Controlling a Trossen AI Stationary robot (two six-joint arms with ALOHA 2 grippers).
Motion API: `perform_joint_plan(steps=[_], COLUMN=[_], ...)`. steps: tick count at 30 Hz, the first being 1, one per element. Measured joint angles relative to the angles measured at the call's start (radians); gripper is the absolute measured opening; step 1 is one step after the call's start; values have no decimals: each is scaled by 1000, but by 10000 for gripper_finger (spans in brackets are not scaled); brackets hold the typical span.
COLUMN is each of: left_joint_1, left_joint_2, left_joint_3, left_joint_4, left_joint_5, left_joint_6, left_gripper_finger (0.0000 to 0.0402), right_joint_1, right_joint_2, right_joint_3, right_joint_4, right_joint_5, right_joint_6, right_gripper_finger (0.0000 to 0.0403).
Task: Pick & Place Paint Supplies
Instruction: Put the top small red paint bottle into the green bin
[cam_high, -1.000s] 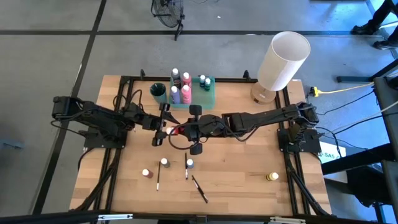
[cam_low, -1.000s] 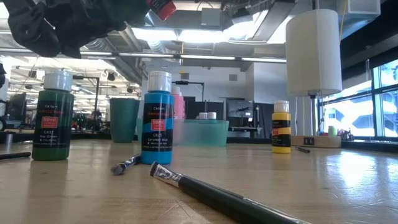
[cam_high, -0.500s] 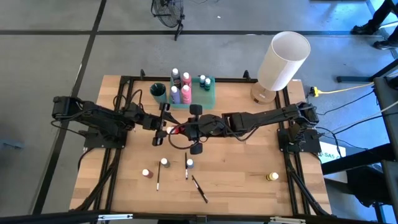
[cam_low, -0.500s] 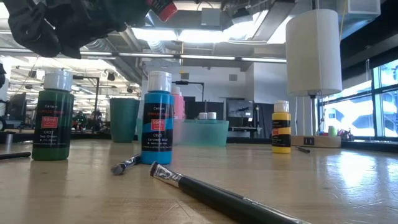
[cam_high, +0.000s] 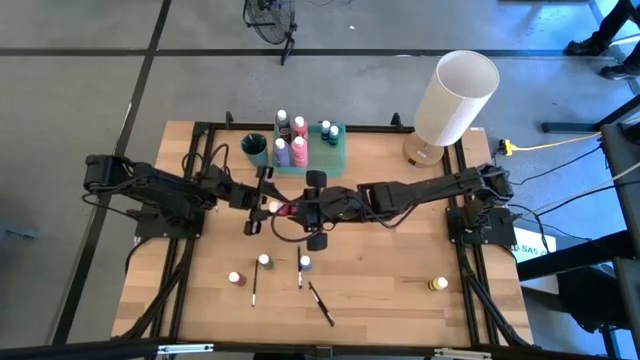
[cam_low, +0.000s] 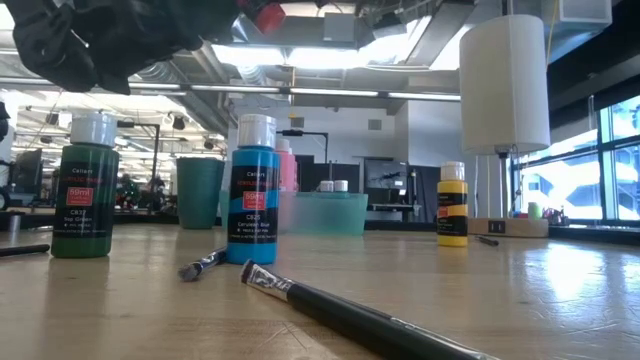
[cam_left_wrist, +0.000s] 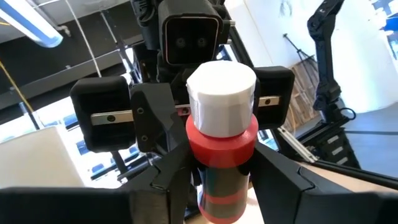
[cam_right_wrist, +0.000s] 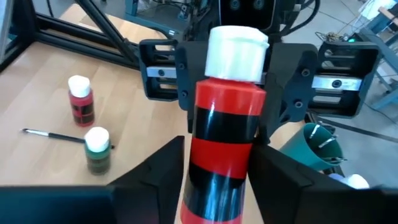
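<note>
A red paint bottle (cam_high: 284, 208) with a black label and a white cap hangs in the air above the table's middle, tilted, with its cap toward the table's left. My left gripper (cam_high: 267, 206) is shut on it and my right gripper (cam_high: 297, 208) is opening around it, facing each other. The bottle also shows in the left wrist view (cam_left_wrist: 221, 155) and the right wrist view (cam_right_wrist: 221, 143). In the low view only its red shoulder (cam_low: 263, 15) shows, at the top. My left gripper pinches the bottle's upper body just below the cap (cam_left_wrist: 200, 163) between its two fingers, coming level from the table's left. The bottle is clear of the table. My right gripper is opening its two fingers around the bottle's lower body (cam_right_wrist: 194, 186), coming level from the table's right, along the bottle. The cap end points away from it.
A green tray (cam_high: 338, 150) with several bottles and a green cup (cam_high: 254, 148) stand at the back, a white lamp (cam_high: 455, 100) at the back right. Near the front edge stand a red (cam_high: 235, 278), a green (cam_high: 264, 261), a blue (cam_high: 305, 263) and a yellow bottle (cam_high: 438, 284), with brushes (cam_high: 321, 303).
</note>
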Motion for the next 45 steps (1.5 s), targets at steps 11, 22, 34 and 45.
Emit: perform_joint_plan(steps=[11,22,34,45], left_joint_1=[0,19,25,26], left_joint_2=[0,-1,-1,0], left_joint_3=[0,3,2,0], left_joint_4=[-5,-32,-50,-57], left_joint_5=[-5,-59,-82,-91], left_joint_6=[3,6,2,3], left_gripper_finger=[143,143,143,143], right_joint_1=[-1,28,41,42], right_joint_2=[0,5,5,5], right_joint_3=[0,-3,-3,-1], right_joint_4=[-6,-6,-33,-77], right_joint_5=[1,175,299,366], right_joint_6=[9,-15,18,36], right_gripper_finger=[157,167,168,168])
